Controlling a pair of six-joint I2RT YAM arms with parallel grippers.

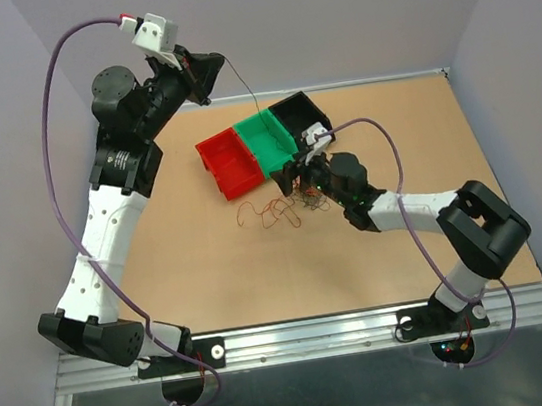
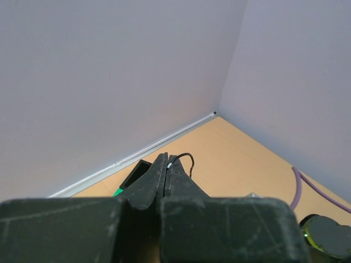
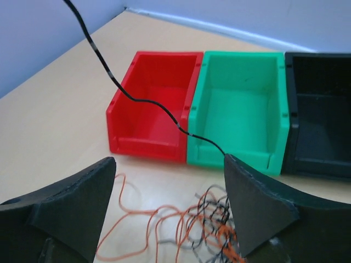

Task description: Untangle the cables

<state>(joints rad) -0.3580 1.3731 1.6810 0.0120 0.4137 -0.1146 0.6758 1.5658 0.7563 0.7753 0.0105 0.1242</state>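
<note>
A tangle of thin orange, red and black cables [image 1: 277, 210] lies on the table in front of the bins. One black cable [image 1: 245, 90] runs up from it, slack, to my left gripper [image 1: 215, 69], which is raised high at the back left. In the left wrist view the left gripper [image 2: 166, 160] is shut on the end of that black cable [image 2: 186, 156]. My right gripper [image 1: 294, 175] hovers low over the right side of the tangle. In the right wrist view the right gripper [image 3: 169, 161] is open, the tangle [image 3: 203, 230] lies between its fingers, and the black cable [image 3: 137, 101] crosses above.
Three bins stand side by side behind the tangle: red bin [image 1: 229, 158], green bin [image 1: 267, 138], black bin [image 1: 301, 113]. They also show in the right wrist view: red bin [image 3: 153, 104], green bin [image 3: 241, 109], black bin [image 3: 321, 120]. Walls close in the table's back and sides.
</note>
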